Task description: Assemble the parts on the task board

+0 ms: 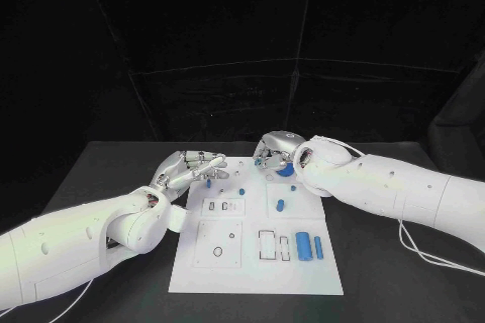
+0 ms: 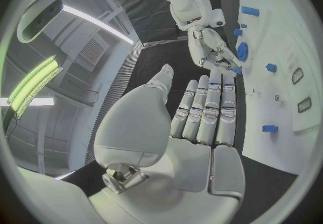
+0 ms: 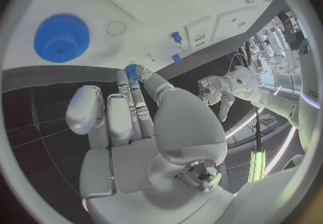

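Observation:
The white task board (image 1: pixel 253 267) lies in the middle of the table. My right hand (image 1: pixel 272 155) hovers over its far edge and pinches a small blue gear (image 3: pixel 131 68) between thumb and a finger. A large blue gear (image 3: pixel 62 37) lies flat on the board just beside that hand, also seen as the large gear (image 1: pixel 287 171) and the large gear (image 2: pixel 242 50). My left hand (image 1: pixel 192 167) is at the board's far left corner, fingers straight, holding nothing (image 2: pixel 209 111). Small blue pegs (image 1: pixel 242 192) (image 1: pixel 280 205) stand further in.
Two blue cylinders (image 1: pixel 302 246) (image 1: pixel 318 247) lie side by side near the board's right edge, next to rectangular slots (image 1: pixel 267 244). An oval recess (image 1: pixel 219 251) sits on the near left. Black table surrounds the board; a white cable (image 1: pixel 425 249) trails at the right.

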